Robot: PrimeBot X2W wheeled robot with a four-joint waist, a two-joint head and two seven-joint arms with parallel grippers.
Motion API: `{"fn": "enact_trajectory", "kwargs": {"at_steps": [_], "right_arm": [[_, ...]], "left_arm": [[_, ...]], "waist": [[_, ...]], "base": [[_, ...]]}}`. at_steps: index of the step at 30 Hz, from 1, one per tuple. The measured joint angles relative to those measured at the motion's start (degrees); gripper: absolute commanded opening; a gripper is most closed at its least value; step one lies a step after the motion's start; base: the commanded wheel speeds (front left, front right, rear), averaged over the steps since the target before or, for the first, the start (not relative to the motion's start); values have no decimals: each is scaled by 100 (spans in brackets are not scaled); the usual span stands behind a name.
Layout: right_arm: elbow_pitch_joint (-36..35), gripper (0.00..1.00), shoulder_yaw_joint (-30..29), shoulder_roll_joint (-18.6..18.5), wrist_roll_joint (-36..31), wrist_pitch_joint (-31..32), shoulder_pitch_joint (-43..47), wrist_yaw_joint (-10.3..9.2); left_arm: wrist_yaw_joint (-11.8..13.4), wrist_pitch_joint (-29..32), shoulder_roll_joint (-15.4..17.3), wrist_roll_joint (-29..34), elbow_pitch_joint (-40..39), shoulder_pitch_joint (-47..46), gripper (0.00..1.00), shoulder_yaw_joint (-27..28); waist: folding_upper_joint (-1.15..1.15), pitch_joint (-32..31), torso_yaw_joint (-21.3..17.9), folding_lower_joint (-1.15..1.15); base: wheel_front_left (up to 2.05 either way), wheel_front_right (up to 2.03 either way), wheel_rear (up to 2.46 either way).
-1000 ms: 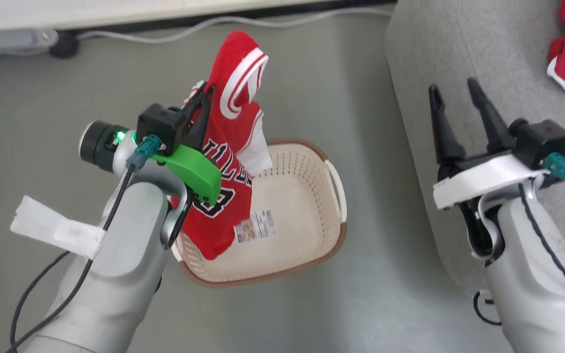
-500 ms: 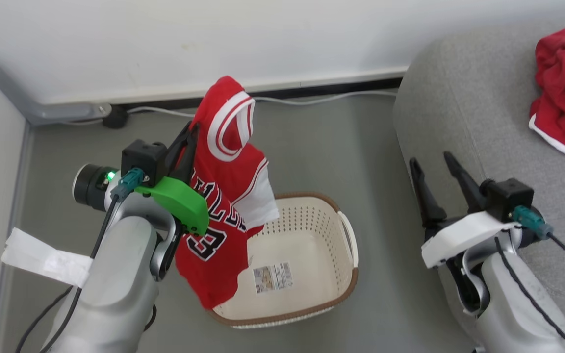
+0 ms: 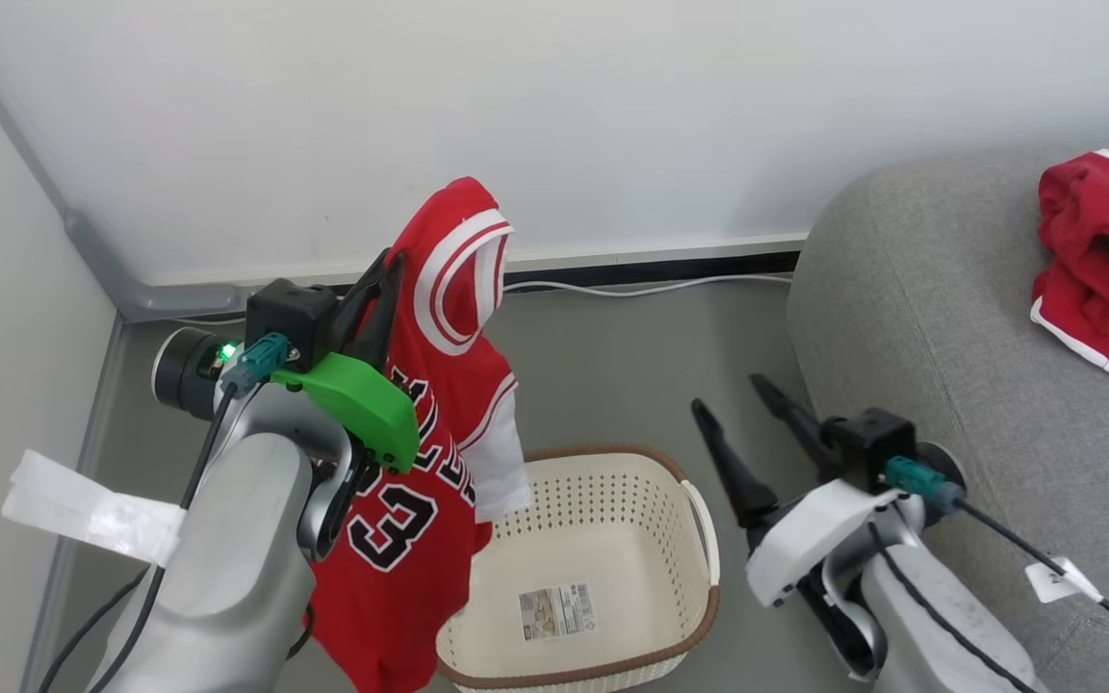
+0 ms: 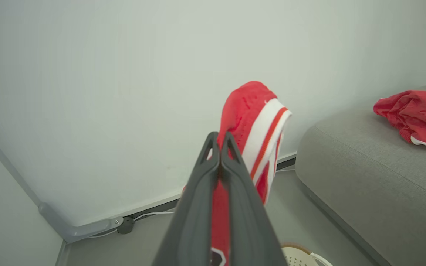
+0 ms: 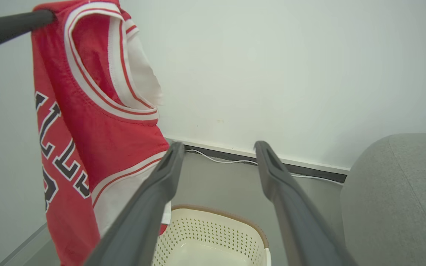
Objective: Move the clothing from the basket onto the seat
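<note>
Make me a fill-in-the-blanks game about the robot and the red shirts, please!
1. The left gripper has its jaws ____ on the hanging bright red jersey with white trim.
2. The right gripper has its jaws ____, holding nothing.
3. The cream-white perforated plastic basket has a woven-look rim coloured ____.
4. On the large grey fabric sofa lies one crumpled garment, coloured ____.

Missing words: shut; open; brown; red.

Silver forearms (image 3: 237, 549) bear teal plugs (image 3: 261, 356), with a green left-wrist bracket (image 3: 367, 409) and a white right-wrist bracket (image 3: 800, 539).
</note>
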Motion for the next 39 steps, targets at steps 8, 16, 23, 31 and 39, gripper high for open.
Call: {"fn": "enact_trajectory", "kwargs": {"at_steps": [8,16,23,31,39], "right_arm": [[59,100,1107,15,192,123,-280,1],[325,100,1901,15,508,250,-561,1],[692,100,2425,7,826,330,-828,1],[956,100,3052,13,1192,345,-1133,7],[1293,100,3606,14,1438,344,-1497,7]], "left_arm": [[-1,267,-57,1,-318,-1,0,-179],[-25,494,-174,2,-659,-8,0,-486],[-51,678,-236,1,-933,-27,0,-650],[-32,837,-252,1,-1158,-47,0,-747],[-14,980,-264,0,-1434,-75,0,-891]], "waist": [[0,-8,65,0],[0,37,237,0],[0,74,380,0],[0,120,481,0],[0,143,551,0]], "base": [[0,0,0],[0,0,0],[0,0,0],[0,0,0],[0,0,0]]}}
